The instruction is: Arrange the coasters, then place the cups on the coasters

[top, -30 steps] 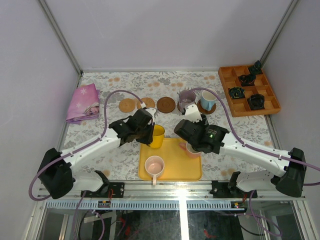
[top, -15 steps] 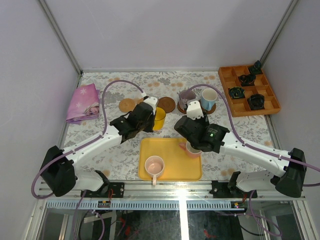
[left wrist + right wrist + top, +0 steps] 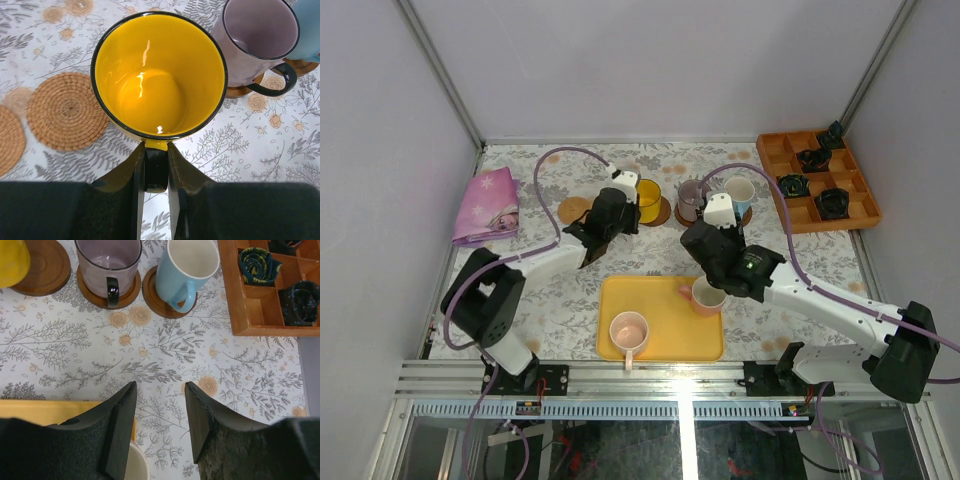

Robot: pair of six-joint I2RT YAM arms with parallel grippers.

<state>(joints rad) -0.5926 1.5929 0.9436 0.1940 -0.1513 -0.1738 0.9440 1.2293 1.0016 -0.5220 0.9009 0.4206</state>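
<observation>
A table point(image 3: 550, 300) covered in floral-print cloth is enclosed by pale plain walls point(image 3: 380, 120). A pink cloth point(image 3: 485, 205) is seen at far left, then a tan coaster point(image 3: 575, 210) with a second tan coaster point(image 3: 67, 111) just beside it. A yellow tray point(image 3: 665, 340) is set at the near middle, with one pink cup point(image 3: 629, 330) on it and a second pink cup point(image 3: 707, 296) at its right edge. The purple-grey cup point(image 3: 107, 260) and the light blue cup point(image 3: 185, 267) are each stood on a dark brown coaster point(image 3: 132, 292). An orange compartment tray point(image 3: 775, 170) with dark items is placed at far right. The left gripper point(image 3: 156, 155) is closed narrowly on the handle of the yellow cup point(image 3: 159, 75), which is held over a third dark coaster point(image 3: 45, 265); whether it rests there cannot be told. The right gripper point(image 3: 160, 390) is held about half open with nothing between its fingers, high over the second pink cup, not touching it.
</observation>
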